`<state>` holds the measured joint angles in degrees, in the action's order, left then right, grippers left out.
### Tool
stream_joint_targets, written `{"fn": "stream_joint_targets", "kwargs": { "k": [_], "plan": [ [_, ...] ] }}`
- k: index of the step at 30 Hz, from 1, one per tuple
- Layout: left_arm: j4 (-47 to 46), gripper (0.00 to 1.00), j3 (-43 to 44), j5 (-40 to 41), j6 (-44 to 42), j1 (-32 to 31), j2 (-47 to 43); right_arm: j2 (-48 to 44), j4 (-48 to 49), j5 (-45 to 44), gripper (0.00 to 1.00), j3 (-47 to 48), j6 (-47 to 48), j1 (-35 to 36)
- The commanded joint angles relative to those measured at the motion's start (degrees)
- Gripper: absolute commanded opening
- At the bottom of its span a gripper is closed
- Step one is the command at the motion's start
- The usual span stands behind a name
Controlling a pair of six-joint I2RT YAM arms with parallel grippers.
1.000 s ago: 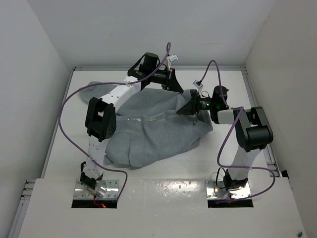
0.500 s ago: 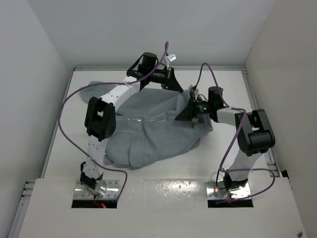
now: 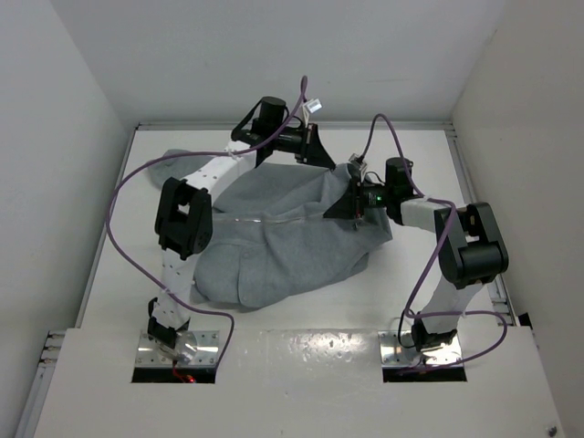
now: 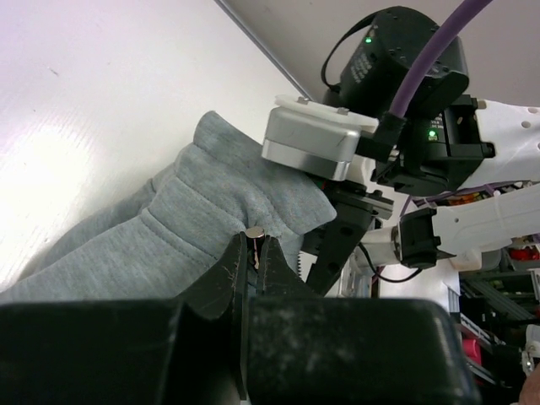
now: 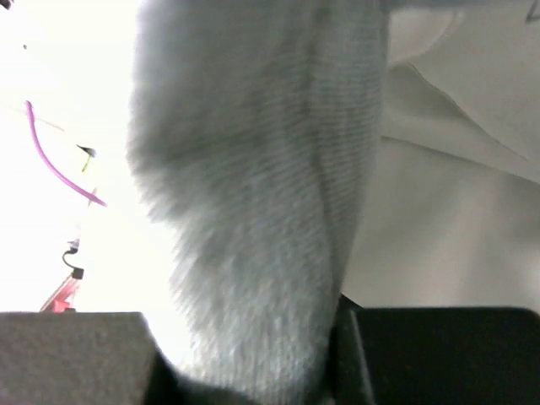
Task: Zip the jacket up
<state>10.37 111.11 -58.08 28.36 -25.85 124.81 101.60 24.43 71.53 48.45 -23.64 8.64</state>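
Note:
The grey jacket (image 3: 274,242) lies crumpled across the middle of the table, with a zipper line running across it. My left gripper (image 3: 326,162) reaches over to its far right edge. In the left wrist view the left gripper (image 4: 255,246) is shut on a small metal zipper pull (image 4: 254,232) at a raised fold of the jacket (image 4: 194,211). My right gripper (image 3: 341,205) is just beside it, closing on a bunch of jacket fabric. Grey fabric (image 5: 261,211) fills the right wrist view between the right gripper's (image 5: 253,363) jaws. The zipper teeth there are hidden.
White walls close in the table on the left (image 3: 55,182), back and right. Purple cables (image 3: 119,228) loop over both arms. A jacket sleeve (image 3: 169,164) reaches toward the far left corner. The right arm's wrist body (image 4: 396,76) hangs close beside the left gripper.
My right gripper has moved only a little, while closing on the fabric. The left gripper has stayed almost still.

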Motion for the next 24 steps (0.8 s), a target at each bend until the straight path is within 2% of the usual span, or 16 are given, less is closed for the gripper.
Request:
{"fn": "stream_joint_targets", "kwargs": {
  "k": [1, 5, 7, 8, 9, 11, 12, 15, 16, 17, 19, 21, 24],
  "plan": [
    [-3.6, 0.00, -0.6, -1.3, -1.1, 1.0, -2.7, -1.5, 10.4, 1.0, 0.17, -0.2, -7.2, 0.0],
    [-1.9, 0.00, -1.9, -0.2, -3.0, 1.5, -3.9, -1.6, 14.9, 1.1, 0.17, 0.7, -13.0, 0.0],
    [-1.4, 0.02, -2.5, 0.5, -4.4, 1.5, -4.4, -1.4, 18.5, 1.3, 0.09, 0.7, -15.9, 0.1],
    [0.1, 0.26, -2.5, 2.6, -5.3, 1.5, -4.9, -1.4, 18.8, 1.3, 0.07, 0.7, -16.2, 0.1],
    [0.1, 0.38, -3.3, 3.8, -6.1, 1.5, -6.2, -1.5, 18.9, 1.3, 0.05, 0.8, -16.5, 0.1],
    [2.9, 0.59, -4.1, 9.4, -10.8, 2.1, -8.6, -1.5, 18.8, 1.8, 0.04, 0.7, -16.7, 0.1],
    [4.1, 0.62, -6.1, 11.6, -13.3, 2.6, -10.3, -1.8, 18.6, 1.7, 0.04, 0.7, -17.2, 0.0],
    [12.4, 0.71, -10.2, 18.9, -28.6, 2.6, -18.6, -2.5, 16.6, 2.0, 0.01, 0.2, -17.9, -0.1],
    [15.5, 0.71, -12.5, 20.2, -38.2, 2.6, -22.2, -2.8, 16.4, 2.4, 0.00, 0.0, -18.4, -0.2],
    [22.6, 0.71, -13.5, 20.7, -43.2, 2.1, -23.7, -3.1, 16.1, 2.5, 0.00, -0.3, -18.6, -0.2],
    [29.2, 0.67, -17.3, 21.3, -55.9, 0.6, -26.7, -3.8, 15.8, 2.7, 0.00, -0.3, -20.4, -0.2],
    [34.3, 0.65, -20.9, 21.3, -60.9, -0.4, -30.9, -3.8, 16.7, 3.0, 0.00, 0.0, -22.8, -0.3],
    [34.3, 0.66, -27.5, 21.3, -62.4, -1.5, -32.7, -3.6, 21.3, 3.8, 0.00, 0.2, -27.9, -0.3]
  ]
}}
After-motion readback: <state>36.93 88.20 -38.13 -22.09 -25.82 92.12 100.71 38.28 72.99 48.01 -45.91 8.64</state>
